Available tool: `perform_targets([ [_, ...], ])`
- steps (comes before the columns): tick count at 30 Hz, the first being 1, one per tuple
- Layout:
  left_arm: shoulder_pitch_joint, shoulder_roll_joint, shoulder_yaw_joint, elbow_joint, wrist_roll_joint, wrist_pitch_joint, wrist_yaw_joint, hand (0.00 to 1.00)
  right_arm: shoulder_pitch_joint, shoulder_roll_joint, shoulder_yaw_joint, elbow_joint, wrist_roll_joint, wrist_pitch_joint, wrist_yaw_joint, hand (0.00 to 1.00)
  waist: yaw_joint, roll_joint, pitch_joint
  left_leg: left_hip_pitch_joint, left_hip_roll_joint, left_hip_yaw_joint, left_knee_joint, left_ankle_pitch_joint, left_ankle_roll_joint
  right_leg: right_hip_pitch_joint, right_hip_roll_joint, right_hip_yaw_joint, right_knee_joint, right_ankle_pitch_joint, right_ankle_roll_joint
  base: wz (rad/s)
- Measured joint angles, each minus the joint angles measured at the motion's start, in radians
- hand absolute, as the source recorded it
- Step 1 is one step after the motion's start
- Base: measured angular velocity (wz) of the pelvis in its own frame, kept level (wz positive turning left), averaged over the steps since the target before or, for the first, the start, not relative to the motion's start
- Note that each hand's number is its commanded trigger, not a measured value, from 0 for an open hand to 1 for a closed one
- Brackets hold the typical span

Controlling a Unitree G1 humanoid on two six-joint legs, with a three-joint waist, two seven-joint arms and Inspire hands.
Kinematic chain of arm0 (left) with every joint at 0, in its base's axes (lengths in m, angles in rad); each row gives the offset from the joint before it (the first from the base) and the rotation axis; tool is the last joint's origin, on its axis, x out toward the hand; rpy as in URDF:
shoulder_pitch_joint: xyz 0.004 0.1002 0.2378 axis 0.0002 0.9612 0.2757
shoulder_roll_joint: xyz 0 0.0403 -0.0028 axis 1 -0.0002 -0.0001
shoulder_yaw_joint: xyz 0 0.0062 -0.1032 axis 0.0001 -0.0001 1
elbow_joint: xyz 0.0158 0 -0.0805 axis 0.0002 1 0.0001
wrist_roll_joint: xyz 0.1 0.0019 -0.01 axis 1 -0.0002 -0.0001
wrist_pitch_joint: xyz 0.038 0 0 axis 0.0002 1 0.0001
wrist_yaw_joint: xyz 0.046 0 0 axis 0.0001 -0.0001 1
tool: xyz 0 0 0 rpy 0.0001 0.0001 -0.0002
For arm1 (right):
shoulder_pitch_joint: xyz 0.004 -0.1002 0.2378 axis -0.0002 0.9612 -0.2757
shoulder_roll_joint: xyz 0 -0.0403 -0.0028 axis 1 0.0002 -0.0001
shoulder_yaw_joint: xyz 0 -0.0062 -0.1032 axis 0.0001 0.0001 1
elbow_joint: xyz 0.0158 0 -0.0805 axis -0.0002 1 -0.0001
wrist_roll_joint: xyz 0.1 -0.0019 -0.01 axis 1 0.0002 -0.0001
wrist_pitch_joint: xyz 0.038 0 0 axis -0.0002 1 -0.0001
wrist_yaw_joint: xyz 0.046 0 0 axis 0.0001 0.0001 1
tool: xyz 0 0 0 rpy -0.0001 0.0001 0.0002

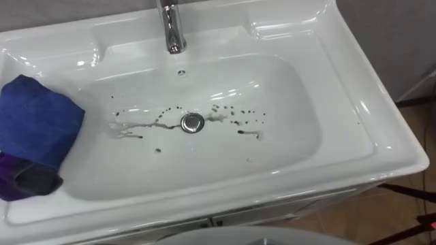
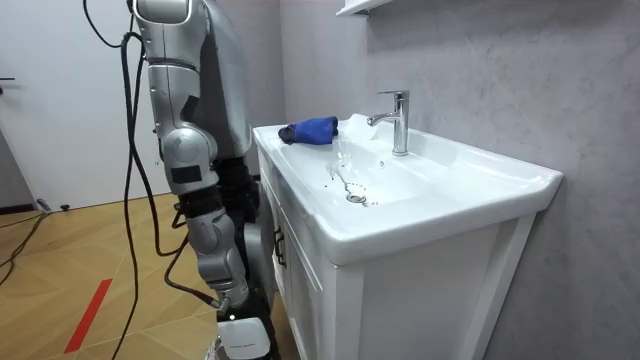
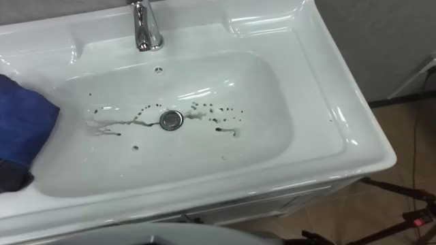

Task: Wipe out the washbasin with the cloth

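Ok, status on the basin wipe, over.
Right hand hangs low beside the cabinet. Blue cloth lies over left edge of the basin, untouched. Dark spots and streaks around the drain, unwiped. Nothing in the way.

**Item one, right arm (image 2: pixel 188 150).** We record it in the room view on the side of the body nearest the camera. It hangs down from the shoulder rather than reaching forward.
- Upper arm: close against the torso, near vertical, in a silver shell.
- Elbow: only slightly bent.
- Forearm: runs downward and a little toward the room view's right, in silver segments with dark joints between them.
- Wrist: dark, roughly in line with the forearm.

**Item two, right hand (image 2: pixel 242 332).** We note it at the bottom of the arm, hanging low beside the leg.

**Stance.** We log the body upright, turned toward the room view's right.
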Motion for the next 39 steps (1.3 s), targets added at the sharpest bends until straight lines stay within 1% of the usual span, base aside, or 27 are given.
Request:
perform_targets([
  [10,-0.006,0.000,-0.004,0.001,0.000,-0.003,-0.009,0.00,-0.005,0.000,0.000,0.006,-0.011,0.000,-0.001,0.00,-0.002,0.000,0.0033,0.008,0.002,-0.002,0.001,0.000,-0.001,0.014,0.001,-0.007,-0.002,0.002,-0.001,0.01],
  [12,-0.009,0.000,-0.020,0.003,0.000,-0.002,-0.010,0.00,-0.006,0.000,0.000,0.006,0.001,0.003,-0.001,0.00,-0.001,0.000,0.0032,0.007,0.002,-0.002,-0.001,-0.002,-0.002,0.014,0.002,-0.005,0.000,0.002,-0.001,0.00],
  [16,-0.010,0.000,-0.027,0.002,0.000,-0.001,-0.011,0.00,-0.008,0.000,0.001,0.006,0.002,0.008,-0.001,0.00,0.000,0.001,0.0035,0.000,0.002,0.000,0.002,-0.003,-0.002,0.008,0.002,0.006,-0.007,0.002,0.000,-0.01],
  [22,-0.016,-0.001,-0.025,0.002,-0.002,0.001,0.013,0.00,-0.009,-0.001,0.001,0.006,0.000,0.008,-0.001,0.00,0.000,0.002,0.0024,0.000,0.001,-0.004,0.006,-0.002,-0.001,0.007,0.002,-0.002,-0.004,0.003,0.000,0.01],
  [24,-0.014,-0.004,-0.014,0.003,-0.004,0.002,0.027,0.00,-0.009,-0.002,0.001,0.006,0.000,0.009,-0.001,0.00,0.000,0.003,0.0026,0.001,0.001,-0.005,0.006,-0.002,-0.002,0.009,0.002,-0.004,-0.004,0.003,0.000,0.00],
  [27,-0.008,-0.008,-0.005,0.003,-0.027,0.003,0.037,0.00,-0.009,-0.002,0.001,0.006,0.000,0.014,-0.002,0.00,0.000,0.003,0.0029,0.002,0.001,-0.007,0.006,-0.003,-0.002,0.012,0.002,-0.006,-0.005,0.003,0.000,0.00],
  [29,-0.004,-0.008,-0.006,0.003,-0.061,0.003,0.046,0.00,-0.009,-0.002,0.001,0.004,0.002,0.020,-0.002,0.00,-0.001,0.004,0.0030,0.001,0.001,-0.009,0.006,-0.003,-0.002,0.013,0.002,-0.009,-0.005,0.003,0.000,0.02],
  [31,0.000,-0.008,0.008,0.003,-0.065,0.003,0.049,0.00,-0.009,-0.003,0.000,0.004,0.000,0.021,-0.002,0.00,0.002,0.004,0.0032,0.001,0.001,-0.011,0.006,-0.003,-0.002,0.012,0.001,-0.010,-0.005,0.003,0.000,0.02],
  [33,0.013,-0.009,0.056,0.003,-0.083,-0.001,0.049,0.00,-0.011,-0.003,0.000,0.005,0.000,0.028,-0.002,0.00,0.009,0.002,0.0028,0.001,0.001,-0.011,0.010,-0.003,-0.002,0.013,0.001,-0.011,-0.005,0.003,0.000,0.00],
  [36,0.030,-0.010,0.091,0.003,-0.120,-0.004,0.048,0.00,-0.009,-0.003,-0.011,0.010,0.000,0.029,0.000,0.00,0.018,0.002,0.0031,-0.001,-0.001,-0.012,0.012,-0.003,-0.001,0.013,-0.001,-0.014,-0.006,0.002,0.000,0.00],
  [39,0.040,-0.010,0.113,0.004,-0.143,-0.006,0.050,0.00,-0.008,-0.002,-0.015,0.013,0.001,0.029,0.001,0.00,0.026,0.001,0.0033,-0.003,-0.003,-0.029,0.019,-0.003,-0.001,0.019,-0.003,-0.024,-0.011,0.001,0.001,0.11],
])
